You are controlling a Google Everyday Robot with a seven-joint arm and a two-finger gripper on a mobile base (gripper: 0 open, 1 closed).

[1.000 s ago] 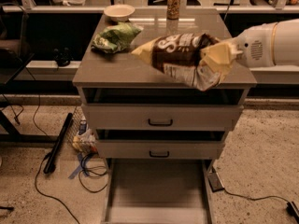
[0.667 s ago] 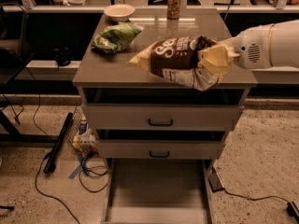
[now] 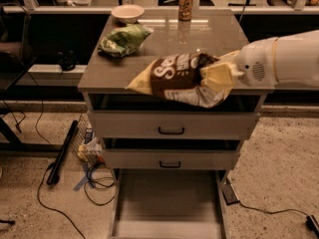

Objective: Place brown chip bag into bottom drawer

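The brown chip bag [image 3: 177,78], dark brown with white script and pale yellow ends, hangs in the air at the counter's front edge, above the upper drawer fronts. My gripper [image 3: 215,76] comes in from the right on a white arm and is shut on the bag's right end. The bottom drawer [image 3: 168,203] is pulled open below, a wide shallow grey tray with low side walls. The bag is well above it.
On the counter [image 3: 164,49] lie a green wrinkly chip bag [image 3: 122,39], a pale bowl [image 3: 127,12] and a can [image 3: 186,4]. Two closed drawer fronts with black handles [image 3: 171,131] sit above the open drawer. Cables, a black bar [image 3: 62,153] and clutter lie on the floor left.
The bag and my gripper have moved forward and down, from over the counter top to its front edge, and shifted slightly left.
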